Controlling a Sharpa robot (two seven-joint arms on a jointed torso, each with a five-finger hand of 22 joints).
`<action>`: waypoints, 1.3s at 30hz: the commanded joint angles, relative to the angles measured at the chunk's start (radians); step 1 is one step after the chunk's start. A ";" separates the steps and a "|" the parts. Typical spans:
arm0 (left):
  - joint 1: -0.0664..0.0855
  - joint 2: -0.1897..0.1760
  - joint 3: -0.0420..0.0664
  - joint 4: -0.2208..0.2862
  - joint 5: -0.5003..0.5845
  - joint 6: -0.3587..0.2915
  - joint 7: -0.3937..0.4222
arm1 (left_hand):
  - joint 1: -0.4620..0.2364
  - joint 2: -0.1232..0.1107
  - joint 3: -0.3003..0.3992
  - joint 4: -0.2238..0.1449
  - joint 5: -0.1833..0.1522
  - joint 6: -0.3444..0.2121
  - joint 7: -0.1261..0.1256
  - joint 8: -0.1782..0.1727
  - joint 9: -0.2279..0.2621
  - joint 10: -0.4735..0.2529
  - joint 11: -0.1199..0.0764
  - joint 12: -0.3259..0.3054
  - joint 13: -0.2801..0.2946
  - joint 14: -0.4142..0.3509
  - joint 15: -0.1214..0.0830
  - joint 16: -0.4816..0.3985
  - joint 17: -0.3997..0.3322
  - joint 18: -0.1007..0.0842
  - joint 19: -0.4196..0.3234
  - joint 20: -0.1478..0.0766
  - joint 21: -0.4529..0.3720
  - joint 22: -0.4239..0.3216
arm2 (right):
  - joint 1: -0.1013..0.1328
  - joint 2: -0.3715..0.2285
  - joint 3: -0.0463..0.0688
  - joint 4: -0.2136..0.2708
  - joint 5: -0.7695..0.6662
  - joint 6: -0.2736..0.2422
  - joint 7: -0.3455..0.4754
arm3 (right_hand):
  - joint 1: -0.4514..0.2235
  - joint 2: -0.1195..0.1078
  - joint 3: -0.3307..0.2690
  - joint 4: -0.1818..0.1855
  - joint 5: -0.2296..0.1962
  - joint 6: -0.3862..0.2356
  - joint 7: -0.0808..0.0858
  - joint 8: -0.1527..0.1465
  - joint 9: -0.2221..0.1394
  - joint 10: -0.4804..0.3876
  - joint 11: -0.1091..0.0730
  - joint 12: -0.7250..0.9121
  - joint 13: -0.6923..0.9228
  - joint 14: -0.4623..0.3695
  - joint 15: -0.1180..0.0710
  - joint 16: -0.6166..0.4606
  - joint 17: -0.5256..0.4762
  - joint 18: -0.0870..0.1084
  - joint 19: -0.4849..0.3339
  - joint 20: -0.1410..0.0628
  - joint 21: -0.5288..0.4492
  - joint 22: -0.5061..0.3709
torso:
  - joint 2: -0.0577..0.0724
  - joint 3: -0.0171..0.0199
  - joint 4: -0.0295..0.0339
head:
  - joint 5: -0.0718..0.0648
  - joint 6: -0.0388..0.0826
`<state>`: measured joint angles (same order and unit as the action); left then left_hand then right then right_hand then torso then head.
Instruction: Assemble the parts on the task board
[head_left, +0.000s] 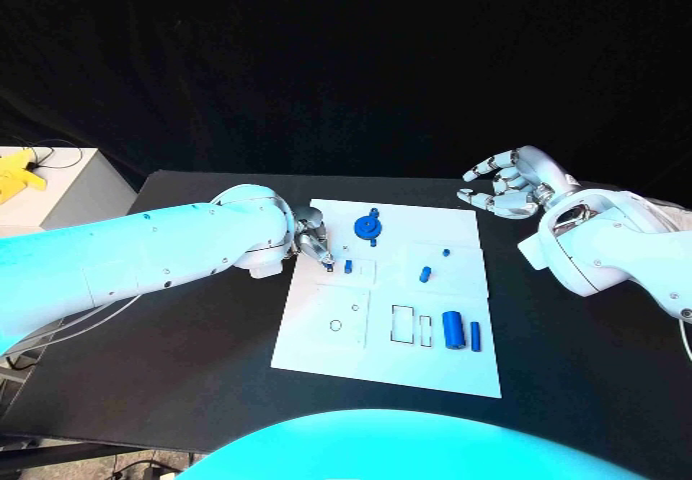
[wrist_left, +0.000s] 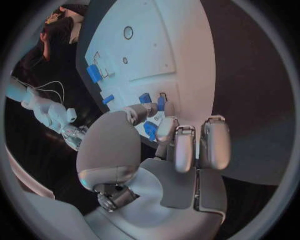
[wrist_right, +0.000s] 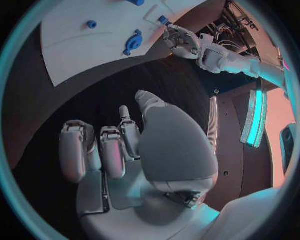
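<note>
I keep my left hand (head_left: 312, 245) low over the task board (head_left: 346, 350), fingertips pinching a small blue part (head_left: 348, 267) just beyond them, and seat it squarely. My right hand (head_left: 508, 185) hovers released, well apart.

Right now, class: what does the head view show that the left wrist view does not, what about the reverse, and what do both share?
Head view: a yellow object on a white stand at the far left.
Left wrist view: the left hand from behind, its palm close up.
Both: the task board, the right hand off the board holding nothing, the blue gear-like part, and a small blue part by the left hand.
</note>
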<state>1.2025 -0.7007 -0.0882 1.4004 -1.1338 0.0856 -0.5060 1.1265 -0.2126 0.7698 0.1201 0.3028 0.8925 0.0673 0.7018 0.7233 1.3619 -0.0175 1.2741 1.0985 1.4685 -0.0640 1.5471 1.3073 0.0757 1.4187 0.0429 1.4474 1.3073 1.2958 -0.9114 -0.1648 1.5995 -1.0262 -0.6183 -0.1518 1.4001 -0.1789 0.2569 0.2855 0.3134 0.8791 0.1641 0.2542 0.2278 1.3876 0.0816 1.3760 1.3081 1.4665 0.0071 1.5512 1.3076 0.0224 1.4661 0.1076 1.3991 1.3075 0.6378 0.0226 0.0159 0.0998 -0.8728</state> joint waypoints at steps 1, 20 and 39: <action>-0.001 0.003 0.000 -0.002 -0.026 0.012 -0.001 | 0.001 0.011 0.164 -0.167 0.005 0.010 -0.006 0.007 0.001 0.007 0.001 0.001 -0.002 0.091 -0.008 0.006 0.224 -0.017 0.003 -0.002 0.005 0.019 | -0.001 0.000 0.000 0.002 -0.003 0.014 0.012 | -0.007 -0.002 0.006 0.001 0.006 -0.005 0.002 0.005 -0.001 -0.005 -0.002 -0.002 0.060 0.090 -0.003 -0.007 0.211 0.016 0.039 -0.002 -0.004 0.173 | 0.000 0.0010 0.0001 | 0.001 0.000; -0.008 0.012 0.000 -0.004 -0.029 0.016 -0.001 | 0.001 0.011 0.164 -0.167 0.005 0.010 -0.006 0.007 0.001 0.007 0.001 0.001 -0.002 0.091 -0.008 0.006 0.224 -0.017 0.003 -0.002 0.005 0.019 | -0.001 -0.002 0.000 0.005 -0.003 0.015 0.011 | -0.011 -0.003 0.009 0.002 0.006 -0.005 0.002 0.006 -0.001 -0.004 -0.002 0.000 0.061 0.090 -0.003 -0.007 0.211 0.016 0.040 -0.002 -0.004 0.173 | 0.001 0.0003 0.0004 | 0.002 0.000; -0.008 0.014 0.000 -0.008 -0.029 0.032 0.000 | -0.001 0.010 0.166 -0.169 0.006 0.011 -0.007 0.007 0.000 0.006 0.000 -0.001 -0.005 0.092 -0.008 0.007 0.226 -0.018 0.003 -0.003 0.005 0.019 | -0.001 -0.003 0.000 0.005 -0.003 0.015 0.010 | -0.011 -0.004 0.010 0.002 0.006 -0.005 0.002 0.006 -0.001 -0.003 -0.002 0.000 0.062 0.090 -0.003 -0.007 0.212 0.016 0.040 -0.002 -0.003 0.174 | 0.000 -0.0009 0.0006 | 0.001 0.000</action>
<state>1.1949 -0.6889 -0.0880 1.3912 -1.1589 0.0953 -0.5078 1.1274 -0.2117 0.7698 0.1201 0.3059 0.8928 0.0676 0.7050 0.7227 1.3617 -0.0174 1.2741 1.0948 1.4649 -0.0676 1.5471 1.3073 0.0758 1.4186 0.0429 1.4474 1.3078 1.2957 -0.9139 -0.1647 1.6037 -1.0252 -0.6153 -0.1513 1.3961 -0.1829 0.2609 0.2896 0.3134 0.8791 0.1641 0.2542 0.2279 1.3876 0.0816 1.3760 1.3076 1.4665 0.0071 1.5512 1.3074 0.0224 1.4661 0.1076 1.3991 1.3081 0.6380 0.0221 0.0162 0.1027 -0.8728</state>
